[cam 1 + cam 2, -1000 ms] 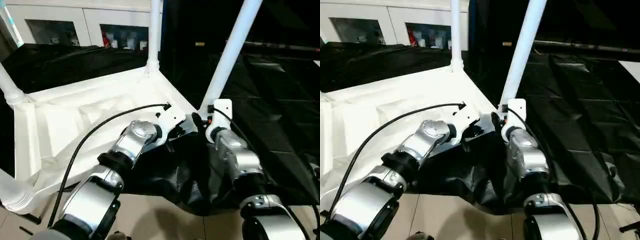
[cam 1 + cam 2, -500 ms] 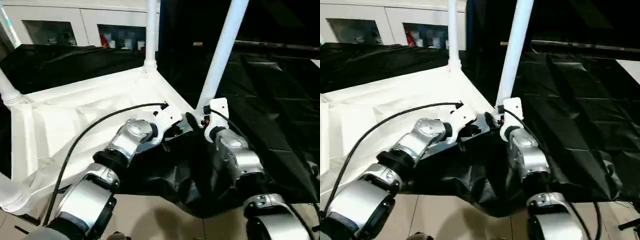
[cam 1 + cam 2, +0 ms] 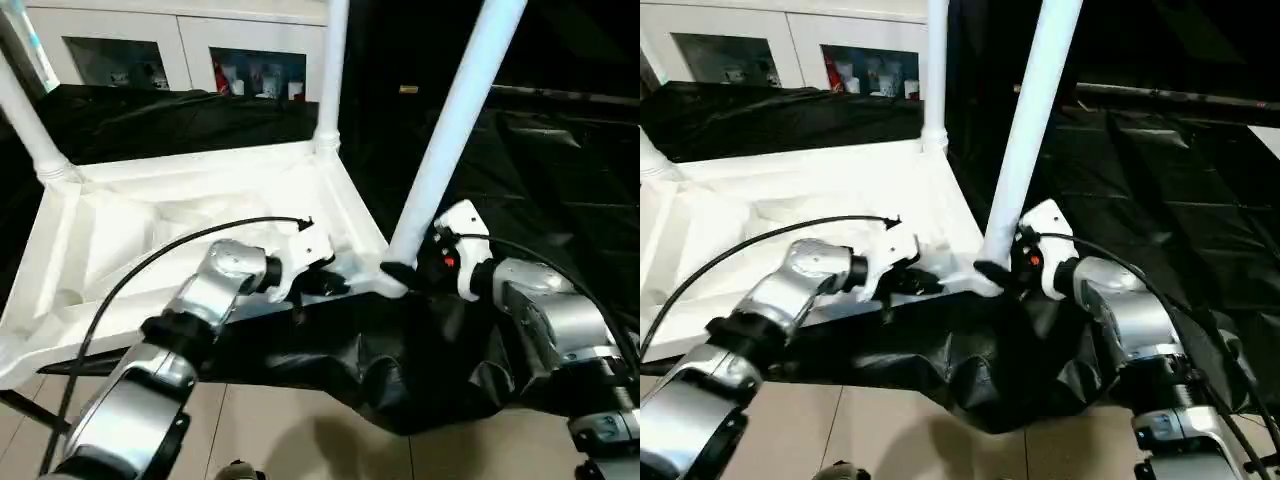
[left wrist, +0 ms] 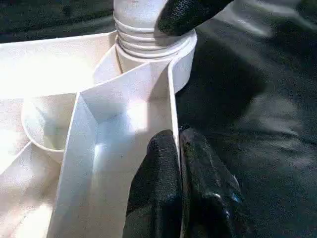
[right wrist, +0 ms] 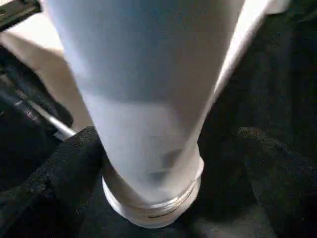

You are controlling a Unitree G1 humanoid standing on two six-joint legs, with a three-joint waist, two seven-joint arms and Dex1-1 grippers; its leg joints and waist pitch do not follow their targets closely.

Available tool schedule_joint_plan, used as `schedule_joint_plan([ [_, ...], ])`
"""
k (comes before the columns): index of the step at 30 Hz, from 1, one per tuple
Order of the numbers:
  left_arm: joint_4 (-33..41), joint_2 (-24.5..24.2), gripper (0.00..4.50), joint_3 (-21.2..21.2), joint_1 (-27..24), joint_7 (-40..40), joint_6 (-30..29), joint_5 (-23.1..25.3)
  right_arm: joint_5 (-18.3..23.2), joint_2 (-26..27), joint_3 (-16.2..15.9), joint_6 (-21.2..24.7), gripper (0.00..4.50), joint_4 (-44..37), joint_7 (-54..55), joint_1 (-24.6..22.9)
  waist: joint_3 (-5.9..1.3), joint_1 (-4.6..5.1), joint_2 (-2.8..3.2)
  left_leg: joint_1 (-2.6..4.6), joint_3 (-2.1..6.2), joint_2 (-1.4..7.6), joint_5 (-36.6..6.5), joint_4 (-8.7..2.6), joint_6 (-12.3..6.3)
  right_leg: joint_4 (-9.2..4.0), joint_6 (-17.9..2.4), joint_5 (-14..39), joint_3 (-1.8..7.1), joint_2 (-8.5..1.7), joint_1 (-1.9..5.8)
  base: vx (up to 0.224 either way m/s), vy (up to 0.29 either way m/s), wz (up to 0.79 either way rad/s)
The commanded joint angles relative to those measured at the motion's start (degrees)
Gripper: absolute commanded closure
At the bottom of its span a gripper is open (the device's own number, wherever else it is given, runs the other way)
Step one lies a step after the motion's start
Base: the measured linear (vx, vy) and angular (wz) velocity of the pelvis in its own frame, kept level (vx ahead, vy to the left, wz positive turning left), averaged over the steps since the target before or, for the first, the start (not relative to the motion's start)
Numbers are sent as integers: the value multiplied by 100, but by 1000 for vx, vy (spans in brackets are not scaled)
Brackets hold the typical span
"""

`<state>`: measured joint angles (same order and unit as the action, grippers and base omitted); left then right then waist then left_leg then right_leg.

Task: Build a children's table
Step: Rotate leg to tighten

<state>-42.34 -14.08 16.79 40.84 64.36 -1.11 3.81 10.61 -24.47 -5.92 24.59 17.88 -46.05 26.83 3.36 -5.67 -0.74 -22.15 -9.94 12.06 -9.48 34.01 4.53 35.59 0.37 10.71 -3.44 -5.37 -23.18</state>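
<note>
The children's table lies upside down on the black-draped table, its ribbed underside facing up and its near edge lying mostly behind the cloth's front edge. White legs stand up from the corner sockets: the near right leg leans slightly, the far right leg rises straight, and a third leg stands at the far left corner. The left pincer is clenched on the thin white side wall of the tabletop, one black finger inside the wall and the other outside, close to the near right corner socket. The right pincer sits released around the base of the near right leg, with one black finger beside the leg's ringed foot on one side and the other finger well apart on the opposite side; whether the nearer finger touches the leg cannot be told. A black cable loops over the left forearm. White cabinets with glass doors stand behind the draped table.
</note>
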Motion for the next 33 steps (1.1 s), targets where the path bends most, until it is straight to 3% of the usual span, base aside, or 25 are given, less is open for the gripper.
schedule_joint_plan([
  [1,509,26,450,37,49,402,115,-339,-28,-155,-108,100,4,-214,-178,-66,-431,-1,-56,112,-38,99,-942,-371,-315,-373,-1443,475,208,-252,320,0,0,0],
  [8,705,-40,450,37,-54,452,15,-314,-12,-187,-269,252,4,-384,-365,-115,-429,-15,-61,112,-32,100,-974,-382,-209,-377,-1367,618,208,-252,307,0,0,0],
  [26,875,-97,450,29,-133,467,-108,-276,19,-158,-252,247,165,-461,-363,-227,-440,-21,-54,106,-32,89,-868,-368,-219,-360,-1371,474,205,-245,316,0,0,0],
  [30,725,-33,450,-20,-86,128,-150,-166,-3,92,-110,206,177,-305,47,-258,-448,-8,-66,98,-33,81,-802,-361,-226,-349,-1369,423,205,-246,316,0,0,0],
  [33,347,143,450,-96,83,-563,-209,38,-31,584,289,110,178,141,1039,-148,-435,26,-68,100,-35,73,-901,-372,-139,-378,-1325,669,205,-251,293,0,0,0],
])
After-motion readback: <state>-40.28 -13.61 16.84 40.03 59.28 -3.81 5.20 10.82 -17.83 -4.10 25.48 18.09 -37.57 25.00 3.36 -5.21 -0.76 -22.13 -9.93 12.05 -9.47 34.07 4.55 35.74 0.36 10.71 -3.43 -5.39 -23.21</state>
